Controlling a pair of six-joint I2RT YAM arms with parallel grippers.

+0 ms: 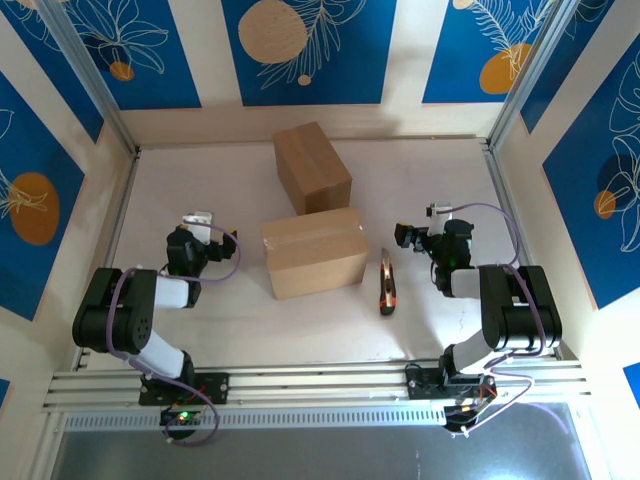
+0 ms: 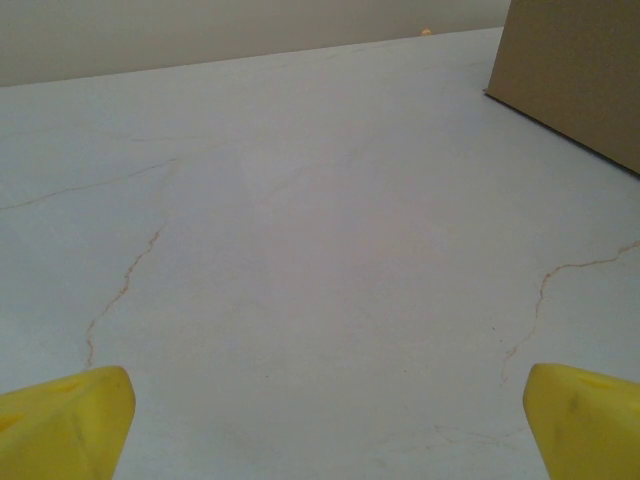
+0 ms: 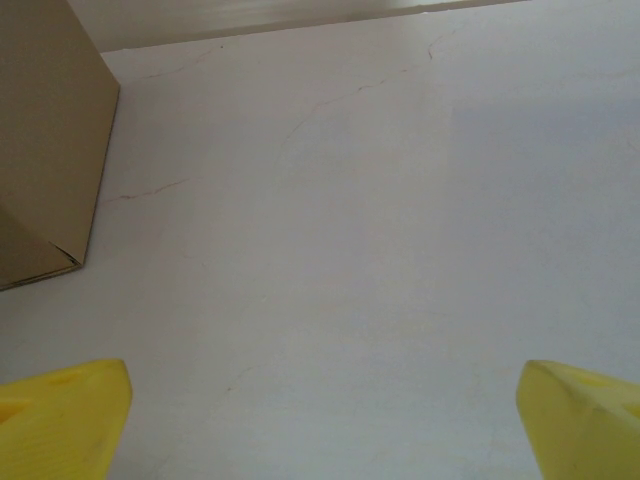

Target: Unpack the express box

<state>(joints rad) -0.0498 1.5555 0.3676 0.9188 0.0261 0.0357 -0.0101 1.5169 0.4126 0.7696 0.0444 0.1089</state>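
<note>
Top view: the express box (image 1: 315,252) is sitting mid-table, a second box (image 1: 312,168) just behind it and a utility knife (image 1: 387,283) lying to its right. The left gripper (image 1: 205,235) and right gripper (image 1: 425,235) are flanking it.

Left wrist view: the left gripper (image 2: 325,430) is holding its jaws wide apart, empty.

Right wrist view: the right gripper (image 3: 322,420) is doing likewise.

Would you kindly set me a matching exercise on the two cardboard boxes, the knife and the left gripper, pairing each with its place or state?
Things:
1 nearer box
2 farther box
3 knife
4 left gripper

Descriptions:
A lying flat between a box and the right arm
B open over bare table
C closest to the back wall
D mid-table, flaps closed

Pairs: 1-D; 2-C; 3-A; 4-B
</note>
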